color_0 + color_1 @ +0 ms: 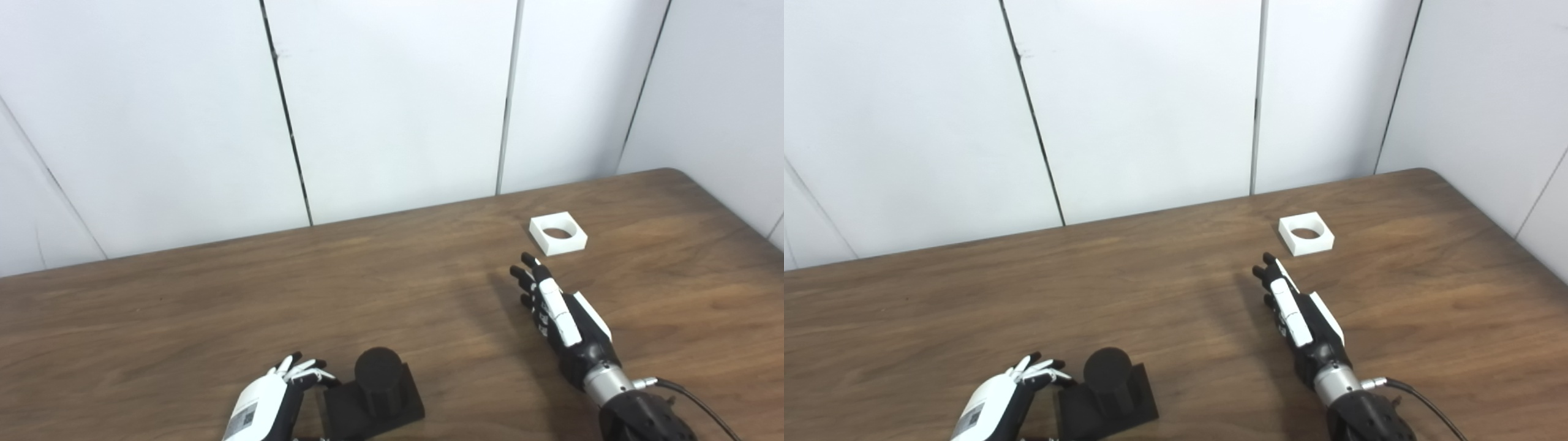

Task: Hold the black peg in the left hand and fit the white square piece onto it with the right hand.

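In the left eye view, you see a wooden table [184, 318] with a brown, streaked grain and a matte finish, set against plain white wall panels [392, 104] divided by dark seams. The black peg [378, 373] is a short, matte cylinder standing upright on a square black base [373, 407], near the bottom edge of the picture and left of centre. Your left hand [269, 401] sits just beside the base on its left, fingers spread and holding nothing; whether the fingertips touch the base cannot be told. The white square piece [558, 233] lies flat on the table toward the far right, a smooth block with a round hole through its middle. Your right hand [554, 309] is extended with fingers apart and empty, its dark fingertips pointing toward the white piece and stopping short of it. In the right eye view, the peg again stands on its base at the bottom, with the left hand [995, 401] alongside and unclenched. The white piece shows the same round bore and crisp edges, apart from the outstretched right hand [1295, 312]. A black cable [1421, 401] trails from the right wrist.
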Controlling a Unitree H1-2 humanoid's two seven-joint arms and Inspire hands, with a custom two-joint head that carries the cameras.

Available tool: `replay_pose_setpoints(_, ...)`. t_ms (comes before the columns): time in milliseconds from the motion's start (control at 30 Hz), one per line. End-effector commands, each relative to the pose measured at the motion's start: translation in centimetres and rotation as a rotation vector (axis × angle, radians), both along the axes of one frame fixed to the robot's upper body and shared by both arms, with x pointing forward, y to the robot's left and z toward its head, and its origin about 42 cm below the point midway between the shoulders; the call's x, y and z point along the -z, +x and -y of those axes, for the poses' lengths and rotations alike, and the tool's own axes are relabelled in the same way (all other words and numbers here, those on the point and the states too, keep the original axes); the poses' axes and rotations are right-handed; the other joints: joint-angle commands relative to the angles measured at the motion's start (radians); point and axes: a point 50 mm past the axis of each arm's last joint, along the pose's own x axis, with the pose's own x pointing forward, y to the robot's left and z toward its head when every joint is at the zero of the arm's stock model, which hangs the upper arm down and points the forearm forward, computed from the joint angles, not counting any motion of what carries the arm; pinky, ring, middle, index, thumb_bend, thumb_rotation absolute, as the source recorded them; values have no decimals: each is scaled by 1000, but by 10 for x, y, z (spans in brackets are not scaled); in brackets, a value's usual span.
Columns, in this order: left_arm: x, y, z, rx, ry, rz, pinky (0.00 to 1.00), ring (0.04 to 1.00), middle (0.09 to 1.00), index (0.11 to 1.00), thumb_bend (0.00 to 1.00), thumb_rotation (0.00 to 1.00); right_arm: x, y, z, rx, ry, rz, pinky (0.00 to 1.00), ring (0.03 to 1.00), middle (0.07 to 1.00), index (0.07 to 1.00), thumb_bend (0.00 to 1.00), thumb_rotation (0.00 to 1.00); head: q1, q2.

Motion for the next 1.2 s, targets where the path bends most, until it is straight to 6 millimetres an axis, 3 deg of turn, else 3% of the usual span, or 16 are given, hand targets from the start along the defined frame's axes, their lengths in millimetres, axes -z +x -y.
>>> replay_pose_setpoints(0, 15, 1, -12, -1, 70, -77, 1000, 987, 861, 490, 501, 70, -15, 5, 1, -11, -12, 83, 1000, 1000, 953, 1000, 636, 975, 0, -1)
replay_pose_setpoints(167, 12, 6, -15, 40, 72, -95, 1000, 994, 866, 491, 500, 72, -15, 4, 0, -19, -28, 89, 1000, 1000, 952, 1000, 633, 988, -1, -6)
replay_pose_setpoints(433, 15, 13, -22, 60, 76, -105, 1000, 990, 864, 491, 500, 73, -11, 6, -5, -10, -19, 72, 1000, 1000, 940, 1000, 655, 940, -52, -46)
replay_pose_setpoints(833, 18, 12, -17, 23, 53, -78, 1000, 984, 864, 490, 501, 69, -17, 8, 1, -17, -19, 92, 1000, 1000, 945, 1000, 651, 958, -38, -42)
replay_pose_setpoints(1000, 20, 9, -14, 0, 47, -61, 1000, 978, 861, 491, 501, 69, -44, 21, 21, 3, -54, 163, 1000, 1000, 947, 1000, 619, 794, -43, -47)
replay_pose_setpoints(1067, 20, 9, -14, -6, 45, -62, 1000, 979, 862, 491, 501, 69, -61, 28, 31, 4, -73, 199, 1000, 975, 944, 988, 646, 600, -46, -49)
replay_pose_setpoints(1167, 20, 8, -13, -12, 42, -71, 1000, 986, 869, 491, 501, 68, -88, 40, 48, 22, -189, 239, 1000, 978, 945, 962, 701, 460, -57, -49)
